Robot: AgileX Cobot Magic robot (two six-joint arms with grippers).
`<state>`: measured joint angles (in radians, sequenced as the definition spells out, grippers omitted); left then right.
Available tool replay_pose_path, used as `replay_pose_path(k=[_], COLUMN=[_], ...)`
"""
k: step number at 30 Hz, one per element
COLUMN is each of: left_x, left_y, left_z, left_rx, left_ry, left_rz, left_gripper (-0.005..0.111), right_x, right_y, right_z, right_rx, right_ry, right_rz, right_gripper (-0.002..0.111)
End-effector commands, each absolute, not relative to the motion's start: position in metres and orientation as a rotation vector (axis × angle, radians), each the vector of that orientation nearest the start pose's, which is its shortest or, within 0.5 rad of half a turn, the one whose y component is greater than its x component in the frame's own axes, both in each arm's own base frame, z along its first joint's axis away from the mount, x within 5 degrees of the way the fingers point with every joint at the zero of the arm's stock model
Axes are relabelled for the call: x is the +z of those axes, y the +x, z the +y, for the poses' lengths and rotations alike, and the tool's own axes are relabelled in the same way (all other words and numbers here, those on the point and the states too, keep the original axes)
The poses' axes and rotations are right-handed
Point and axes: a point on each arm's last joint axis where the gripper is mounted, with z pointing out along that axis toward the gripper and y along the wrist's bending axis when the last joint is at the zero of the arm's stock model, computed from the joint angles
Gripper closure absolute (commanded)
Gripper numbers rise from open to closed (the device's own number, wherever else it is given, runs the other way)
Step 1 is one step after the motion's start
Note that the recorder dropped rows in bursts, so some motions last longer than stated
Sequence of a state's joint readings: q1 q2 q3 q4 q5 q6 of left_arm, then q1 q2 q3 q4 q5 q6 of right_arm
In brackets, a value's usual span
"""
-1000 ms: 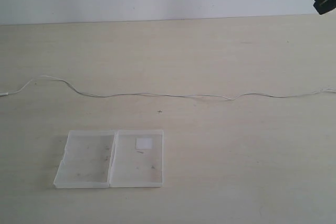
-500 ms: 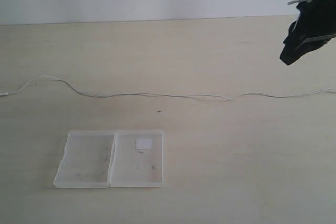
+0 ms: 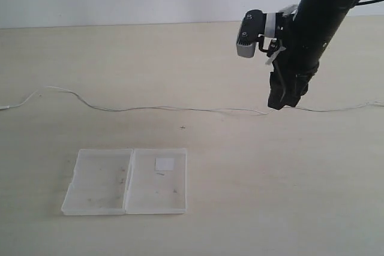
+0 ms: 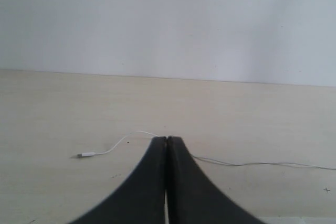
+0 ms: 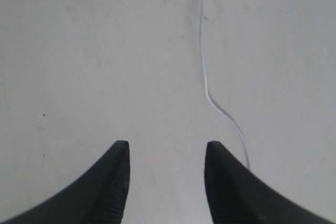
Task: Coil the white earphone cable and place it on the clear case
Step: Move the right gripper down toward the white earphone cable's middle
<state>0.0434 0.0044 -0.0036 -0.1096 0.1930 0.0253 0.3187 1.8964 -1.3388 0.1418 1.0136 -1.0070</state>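
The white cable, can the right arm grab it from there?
Probably yes. The right gripper hangs open right by the white cable, nothing between them, though the cable runs beside one finger, not between.

Right arm (image 3: 324,10) matte black; grey camera box (image 3: 249,33) just above right gripper (image 3: 282,103). Left gripper (image 4: 167,140) fingers (image 4: 147,182) black, curved, tapering.

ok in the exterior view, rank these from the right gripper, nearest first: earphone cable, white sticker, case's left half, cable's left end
1. white earphone cable, passing right by the right gripper
2. white sticker, lower left, in the case's right half
3. case's left half, further left
4. cable's left end, far left edge
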Motion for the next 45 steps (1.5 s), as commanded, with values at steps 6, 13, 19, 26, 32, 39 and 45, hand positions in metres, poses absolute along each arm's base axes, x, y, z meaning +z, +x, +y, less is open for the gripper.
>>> replay_pose_path(k=[6,13,19,26,32,39,45], left_x=[0.196,0.196,0.196,0.196,0.196,0.196,0.196], left_y=[0.056,0.056,0.056,0.056,0.056,0.056,0.056], left_z=[0.0,0.0,0.0,0.0,0.0,0.0,0.0], left_rx=[-0.048,-0.048,-0.048,-0.048,-0.049,-0.049,-0.049], left_ry=[-0.084,-0.084,-0.084,-0.084,-0.086,-0.086,-0.086], left_rz=[1.667,1.667,1.667,1.667,1.667,1.667,1.667], left_gripper=[0.107,0.107,0.107,0.107,0.107,0.107,0.107], right_x=[0.181,0.177,0.154,0.134,0.13,0.129,0.124], right_y=[0.351,0.352,0.36,0.367,0.368,0.37,0.372], right_z=[0.133,0.135,0.137,0.14,0.148,0.162,0.161], right_rx=[0.105,0.121,0.107,0.109,0.062,-0.007,-0.027], right_ry=[-1.837,-1.931,-1.965,-1.947,-1.976,-1.977,-1.992], right_rz=[2.394,2.299,2.273,2.282,2.227,2.137,2.128], right_gripper=[0.055,0.051,0.051,0.051,0.051,0.051,0.051])
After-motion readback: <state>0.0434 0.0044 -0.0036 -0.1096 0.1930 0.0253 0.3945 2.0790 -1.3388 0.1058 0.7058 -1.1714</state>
